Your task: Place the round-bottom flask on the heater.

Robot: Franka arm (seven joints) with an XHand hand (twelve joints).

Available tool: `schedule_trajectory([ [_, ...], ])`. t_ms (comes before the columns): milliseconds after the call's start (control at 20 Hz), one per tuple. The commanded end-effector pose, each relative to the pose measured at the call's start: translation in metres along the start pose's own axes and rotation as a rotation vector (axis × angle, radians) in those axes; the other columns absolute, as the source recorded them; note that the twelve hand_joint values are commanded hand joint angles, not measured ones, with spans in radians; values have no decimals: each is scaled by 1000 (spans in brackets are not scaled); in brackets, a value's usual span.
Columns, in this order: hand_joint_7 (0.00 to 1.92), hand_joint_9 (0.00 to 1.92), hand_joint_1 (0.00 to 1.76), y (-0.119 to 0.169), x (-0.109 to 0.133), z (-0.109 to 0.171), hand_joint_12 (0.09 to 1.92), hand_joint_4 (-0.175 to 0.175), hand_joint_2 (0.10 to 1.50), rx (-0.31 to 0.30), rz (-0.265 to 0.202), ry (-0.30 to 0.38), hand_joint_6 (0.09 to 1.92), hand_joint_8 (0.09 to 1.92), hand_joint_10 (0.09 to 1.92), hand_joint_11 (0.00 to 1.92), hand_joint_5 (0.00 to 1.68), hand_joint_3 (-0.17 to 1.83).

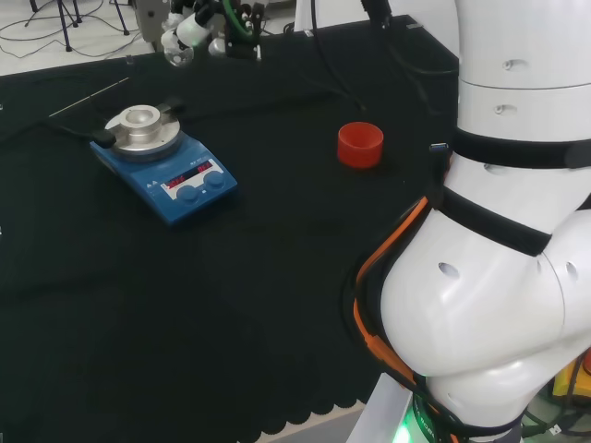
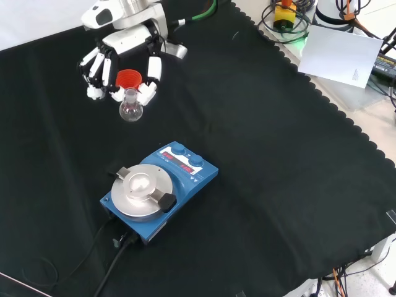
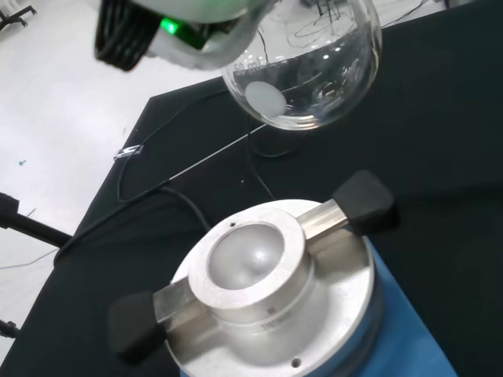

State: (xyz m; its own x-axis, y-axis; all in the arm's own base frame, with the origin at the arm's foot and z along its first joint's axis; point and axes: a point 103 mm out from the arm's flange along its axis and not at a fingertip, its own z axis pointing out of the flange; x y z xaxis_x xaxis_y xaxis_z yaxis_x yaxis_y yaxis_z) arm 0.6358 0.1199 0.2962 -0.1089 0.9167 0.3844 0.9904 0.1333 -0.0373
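Hand: the hand (image 2: 124, 52) hangs above the cloth at the front view's upper left, its fingers (image 2: 150, 69) curled round the neck of the flask.
Flask: the round-bottom flask (image 2: 130, 107) hangs bulb down from the fingertips, in the air, clear of the cloth.
Heater: the blue heater (image 2: 162, 189) sits lower in the front view, apart from the flask; its metal bowl (image 3: 247, 255) is bare.
Stand: the red ring (image 1: 359, 144) sits on the cloth, right of the heater in the head view.

Bench: covered by black cloth (image 2: 297, 185) with a scalloped edge
Floor: pale, far side in head view, crossed by dark cables (image 1: 37, 32)
Right edge, front view: white sheet (image 2: 340, 55) on a grey surface, tangled cables (image 2: 291, 18)
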Motion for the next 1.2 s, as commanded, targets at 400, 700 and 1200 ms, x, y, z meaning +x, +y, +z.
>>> schedule_trajectory([
  [400, 578, 717, 1078, 26, 26, 28, 1318, 146, 655, 35, -60, 13, 1127, 582, 562, 258, 1071, 875],
  [700, 579, 718, 1078, 36, 32, 40, 1317, 147, 654, 46, -84, 32, 1126, 582, 562, 261, 1072, 876],
  [1200, 581, 722, 1078, 47, 36, 65, 1316, 150, 653, 68, -110, 44, 1123, 582, 562, 264, 1073, 875],
])
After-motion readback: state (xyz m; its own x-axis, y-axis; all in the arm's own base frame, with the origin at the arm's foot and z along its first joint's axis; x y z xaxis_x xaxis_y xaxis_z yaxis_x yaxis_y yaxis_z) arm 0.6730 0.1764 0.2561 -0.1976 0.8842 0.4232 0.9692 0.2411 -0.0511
